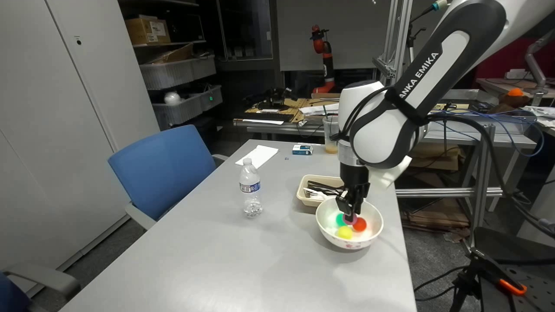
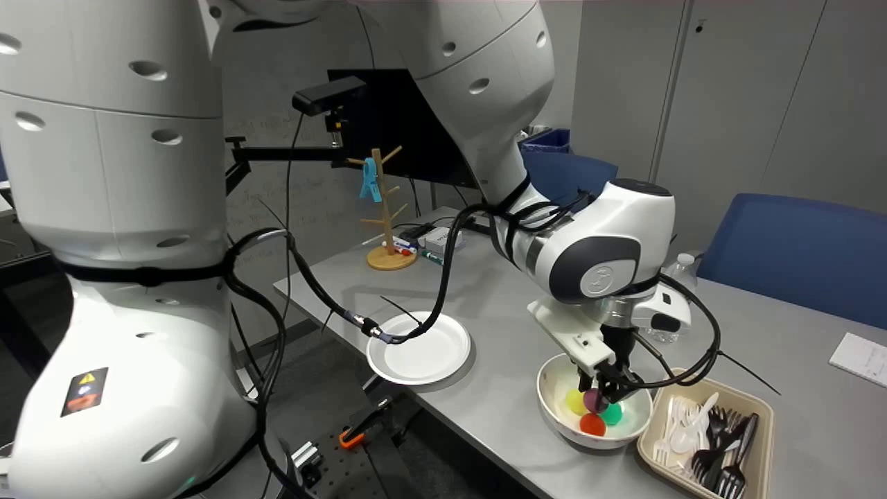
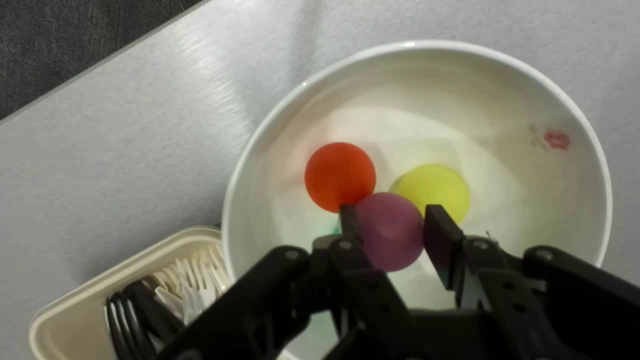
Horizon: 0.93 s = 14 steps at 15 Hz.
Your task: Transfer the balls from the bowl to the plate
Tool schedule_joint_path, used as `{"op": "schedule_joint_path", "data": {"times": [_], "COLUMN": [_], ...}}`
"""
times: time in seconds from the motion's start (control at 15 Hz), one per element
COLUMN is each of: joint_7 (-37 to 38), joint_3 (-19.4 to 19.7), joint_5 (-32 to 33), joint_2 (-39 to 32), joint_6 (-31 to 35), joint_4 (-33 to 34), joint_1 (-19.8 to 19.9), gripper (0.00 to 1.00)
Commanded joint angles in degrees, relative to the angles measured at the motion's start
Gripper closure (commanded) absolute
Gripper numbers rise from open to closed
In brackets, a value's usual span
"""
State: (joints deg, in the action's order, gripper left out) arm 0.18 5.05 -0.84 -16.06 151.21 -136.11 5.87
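The white bowl stands on the table, also in an exterior view and in the wrist view. Inside lie a red ball, a yellow ball and a green ball; the green one is mostly hidden by the gripper in the wrist view. My gripper points down into the bowl and is shut on a purple-pink ball. That ball is held at the fingertips, just above or among the others. The white plate shows no ball on it.
A beige tray of plastic forks stands beside the bowl. A clear water bottle, white paper and a small blue box are on the table. A wooden stand is beyond the plate. Arm cables hang above the plate.
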Motion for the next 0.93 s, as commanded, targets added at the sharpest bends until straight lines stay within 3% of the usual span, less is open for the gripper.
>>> {"op": "schedule_joint_path", "data": {"times": [0.0, 0.6, 0.87], "joint_7": [-2.55, -3.47, -1.72], "joint_3": [-0.65, -0.85, -0.54], "joint_5": [-1.4, -2.29, -0.08], "joint_2": [-0.81, -0.9, 5.54], "joint_6": [-0.33, 0.38, -1.28], "joint_4": [1.1, 1.01, -2.2], "joint_1": [0.96, 1.11, -0.68], "gripper": [0.88, 0.88, 0.88]}}
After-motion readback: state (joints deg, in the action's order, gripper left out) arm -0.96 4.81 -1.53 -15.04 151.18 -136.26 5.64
